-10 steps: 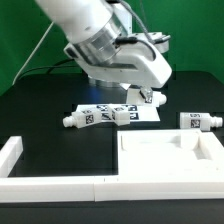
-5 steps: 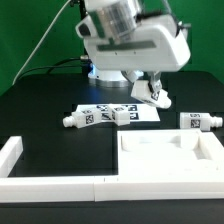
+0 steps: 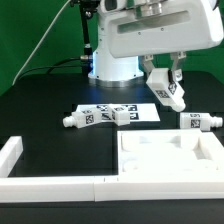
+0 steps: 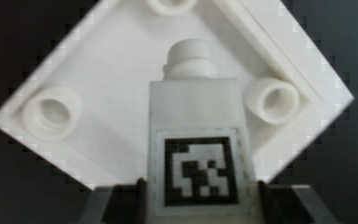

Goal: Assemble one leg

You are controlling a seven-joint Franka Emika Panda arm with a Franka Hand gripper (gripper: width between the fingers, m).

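Note:
My gripper (image 3: 165, 86) is shut on a white leg (image 3: 167, 97) with a black tag and holds it tilted in the air, above the right end of the marker board (image 3: 118, 109). In the wrist view the leg (image 4: 202, 120) stands between the dark fingers (image 4: 115, 206), its peg end pointing away. Behind it lies the white square tabletop (image 4: 87, 70) with round screw holes (image 4: 51, 108). The tabletop (image 3: 160, 158) lies at the front right in the exterior view.
Three more white legs lie on the table: one (image 3: 74, 119) and another (image 3: 124, 116) by the marker board, one (image 3: 199, 121) at the exterior view's right. A white L-shaped rail (image 3: 40, 186) runs along the front.
The arm has swung toward the exterior view's right and risen, carrying the leg from just above the marker board's right end to higher in the air.

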